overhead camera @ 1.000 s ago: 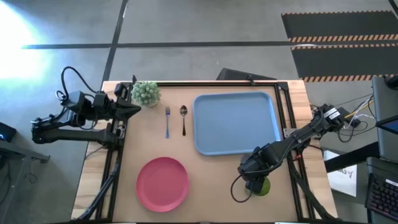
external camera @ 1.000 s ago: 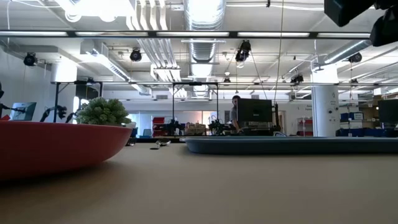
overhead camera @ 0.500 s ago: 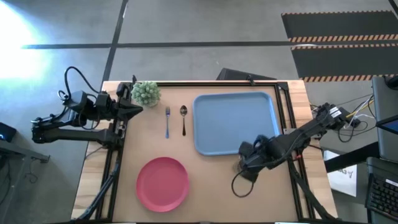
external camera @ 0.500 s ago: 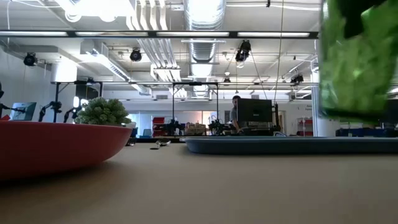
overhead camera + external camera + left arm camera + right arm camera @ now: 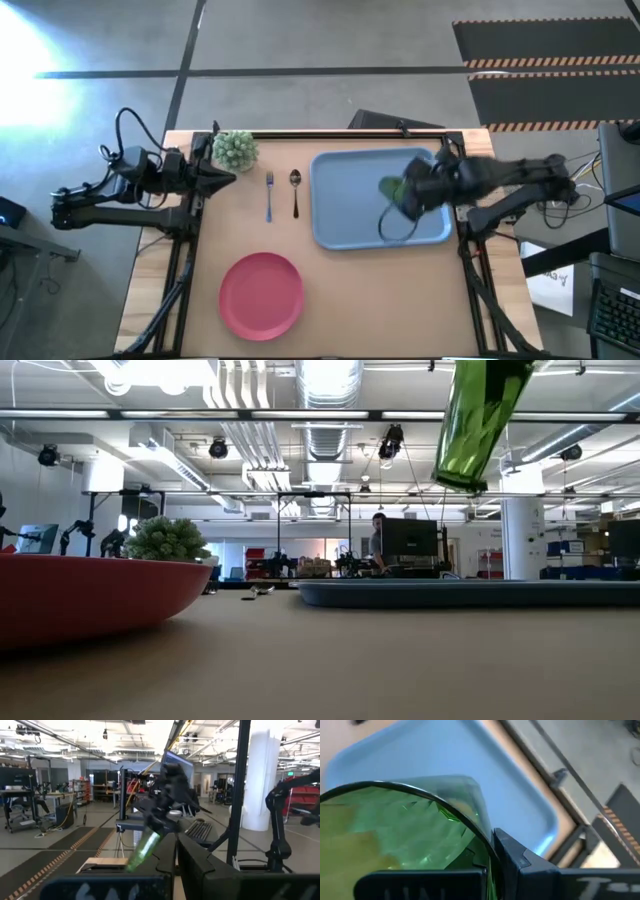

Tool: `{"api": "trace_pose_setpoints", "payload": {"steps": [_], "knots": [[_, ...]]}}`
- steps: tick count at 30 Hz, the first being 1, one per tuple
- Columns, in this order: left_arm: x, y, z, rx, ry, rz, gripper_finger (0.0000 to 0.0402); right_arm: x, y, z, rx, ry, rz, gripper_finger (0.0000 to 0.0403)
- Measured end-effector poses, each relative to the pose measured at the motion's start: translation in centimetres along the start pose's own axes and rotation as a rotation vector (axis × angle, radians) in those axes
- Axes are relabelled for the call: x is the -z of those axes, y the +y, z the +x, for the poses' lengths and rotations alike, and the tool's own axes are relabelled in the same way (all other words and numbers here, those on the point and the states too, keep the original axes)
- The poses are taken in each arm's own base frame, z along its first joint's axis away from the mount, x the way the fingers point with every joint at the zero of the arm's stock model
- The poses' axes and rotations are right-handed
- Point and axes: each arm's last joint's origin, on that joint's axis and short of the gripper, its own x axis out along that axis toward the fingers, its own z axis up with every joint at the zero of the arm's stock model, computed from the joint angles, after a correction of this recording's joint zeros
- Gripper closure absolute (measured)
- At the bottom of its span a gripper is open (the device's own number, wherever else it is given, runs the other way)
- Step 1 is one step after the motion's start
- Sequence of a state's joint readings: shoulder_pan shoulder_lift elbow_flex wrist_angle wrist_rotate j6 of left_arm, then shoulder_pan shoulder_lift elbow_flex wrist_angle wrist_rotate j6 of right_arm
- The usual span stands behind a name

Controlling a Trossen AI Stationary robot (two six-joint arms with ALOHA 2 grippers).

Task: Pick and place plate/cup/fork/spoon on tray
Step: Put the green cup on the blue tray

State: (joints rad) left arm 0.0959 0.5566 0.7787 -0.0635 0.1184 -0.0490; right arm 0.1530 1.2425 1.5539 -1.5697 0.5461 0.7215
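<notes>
The green cup (image 5: pixel 391 187) hangs in the air over the right part of the light blue tray (image 5: pixel 345 220), with my right gripper (image 5: pixel 407 193) shut on it. In the low view the cup (image 5: pixel 478 420) is tilted, well above the tray's rim (image 5: pixel 460 593). The pink plate (image 5: pixel 261 295) lies on the table near the front edge. Left of the tray, the fork (image 5: pixel 269 195) and the spoon (image 5: pixel 295 192) lie side by side. My left gripper (image 5: pixel 228 178) waits shut at the table's left edge, holding nothing. My right gripper holds the cup by its wall at the rim (image 5: pixel 479 827). One finger (image 5: pixel 512 855) lies against the outside of the wall; the other is hidden behind the green wall. The cup is lifted clear of the tray and hangs tilted, its base (image 5: pixel 458 480) lowest.
A pale green fuzzy ball plant (image 5: pixel 234 149) stands at the far left corner, next to my left gripper. Bare table lies between the plate and the tray. Beyond the table's right edge are a stand and cables (image 5: pixel 560 195).
My right gripper has gone up and toward the table's far edge with the cup, from the table's near right part to above the tray. The cup has been lifted clear of the table and now hangs tilted.
</notes>
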Motion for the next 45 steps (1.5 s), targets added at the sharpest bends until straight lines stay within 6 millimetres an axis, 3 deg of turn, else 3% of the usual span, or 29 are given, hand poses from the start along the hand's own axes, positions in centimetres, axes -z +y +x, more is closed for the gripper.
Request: {"api": "trace_pose_setpoints", "payload": {"steps": [9,16,20,27,32,38,45], "knots": [[0.2,0.0,0.3,-0.001,0.011,-0.002,0.0401,-0.6,-8.2,1.0,0.098,0.049,0.182,0.0394],[0.1,0.0,0.3,0.000,0.010,-0.002,0.0401,0.5,-11.9,3.0,0.158,0.154,0.318,0.0394],[0.1,0.0,0.2,0.000,0.009,-0.002,0.0402,1.3,-12.4,5.6,0.133,0.221,0.369,0.0394],[0.1,0.0,0.3,0.000,0.010,-0.030,0.0402,1.8,-11.2,11.4,0.000,0.193,0.387,0.0394],[0.1,0.0,0.2,0.000,0.010,-0.052,0.0402,3.4,-11.2,14.6,-0.012,0.286,0.388,0.0394],[0.1,0.0,0.3,0.000,0.010,-0.052,0.0402,4.6,-12.4,16.1,0.009,0.330,0.401,0.0394],[0.1,0.0,0.3,0.000,0.010,-0.052,0.0402,3.5,-14.6,15.9,0.017,0.233,0.437,0.0394]]}}
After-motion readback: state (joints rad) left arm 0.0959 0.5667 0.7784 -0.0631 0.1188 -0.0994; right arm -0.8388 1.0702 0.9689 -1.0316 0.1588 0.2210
